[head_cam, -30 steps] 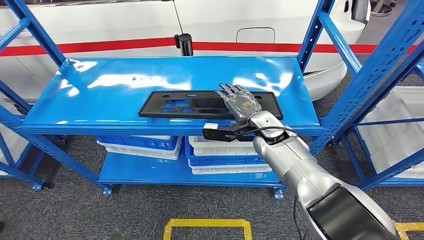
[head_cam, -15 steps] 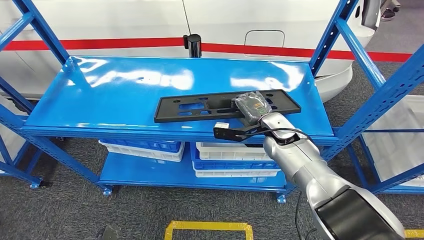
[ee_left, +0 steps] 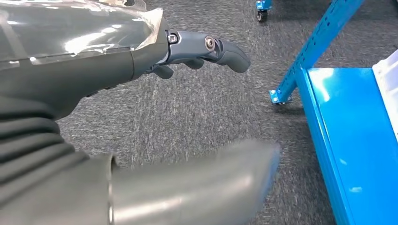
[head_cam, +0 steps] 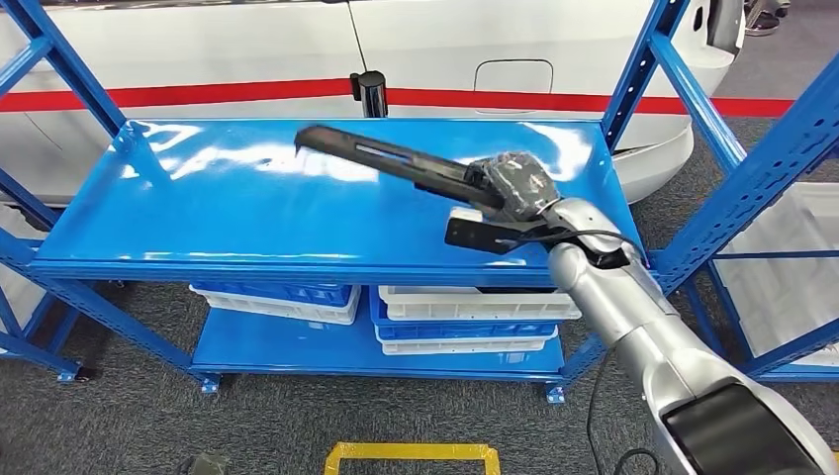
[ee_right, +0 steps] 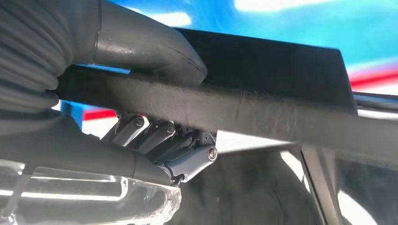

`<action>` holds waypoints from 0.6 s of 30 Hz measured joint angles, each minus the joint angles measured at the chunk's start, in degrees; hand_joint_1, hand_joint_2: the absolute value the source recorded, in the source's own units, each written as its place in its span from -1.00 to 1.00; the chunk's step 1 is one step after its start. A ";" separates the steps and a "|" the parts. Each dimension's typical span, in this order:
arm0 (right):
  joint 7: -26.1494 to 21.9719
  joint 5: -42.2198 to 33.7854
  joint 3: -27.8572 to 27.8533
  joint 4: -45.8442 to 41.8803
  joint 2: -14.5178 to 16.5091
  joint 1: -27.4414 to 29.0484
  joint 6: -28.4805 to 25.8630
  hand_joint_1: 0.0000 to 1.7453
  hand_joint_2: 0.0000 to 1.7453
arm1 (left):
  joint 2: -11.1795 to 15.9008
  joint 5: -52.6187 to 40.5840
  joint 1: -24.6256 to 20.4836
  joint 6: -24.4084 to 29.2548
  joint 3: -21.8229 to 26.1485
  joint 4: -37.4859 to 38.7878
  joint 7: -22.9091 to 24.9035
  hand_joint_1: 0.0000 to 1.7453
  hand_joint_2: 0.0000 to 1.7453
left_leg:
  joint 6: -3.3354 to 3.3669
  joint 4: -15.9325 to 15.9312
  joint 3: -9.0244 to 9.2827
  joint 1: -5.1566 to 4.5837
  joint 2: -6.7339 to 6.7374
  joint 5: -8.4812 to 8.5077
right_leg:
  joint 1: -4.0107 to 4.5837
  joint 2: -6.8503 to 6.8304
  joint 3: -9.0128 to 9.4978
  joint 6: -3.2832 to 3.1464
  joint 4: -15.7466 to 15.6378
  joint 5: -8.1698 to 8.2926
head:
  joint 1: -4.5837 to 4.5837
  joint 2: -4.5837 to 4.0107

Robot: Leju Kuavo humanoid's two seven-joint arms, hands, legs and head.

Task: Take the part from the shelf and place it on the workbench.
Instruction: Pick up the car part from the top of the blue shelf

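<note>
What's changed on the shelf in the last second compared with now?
The right hand, which lay open over the black part, closed its fingers on one end and lifted it off the blue shelf; the part now hangs tilted above it. The bins below stayed put.

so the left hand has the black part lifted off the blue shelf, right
Not the left. The right hand grips the black part and holds it above the blue shelf, as the head view shows. The left hand holds nothing.
</note>
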 joint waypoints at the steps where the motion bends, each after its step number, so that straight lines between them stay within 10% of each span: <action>1: -0.04 -0.55 -0.83 -2.33 -0.72 -0.04 0.61 1.00 1.00 | 0.01 0.01 0.02 -0.02 0.22 0.00 -0.08 -1.00 1.00 | 0.13 -3.47 1.83 -0.02 -0.04 1.22 | 0.10 0.02 0.11 0.30 0.01 -0.18 | 0.01 0.00; 18: 0.64 -3.95 -6.12 -16.92 -7.99 1.14 2.67 1.00 1.00 | -0.28 1.02 0.14 -6.30 2.54 0.02 6.68 -1.00 1.00 | 2.42 -6.93 3.46 -1.66 -0.59 1.97 | 0.47 -0.29 0.63 1.94 -1.09 -0.03 | 0.29 -0.01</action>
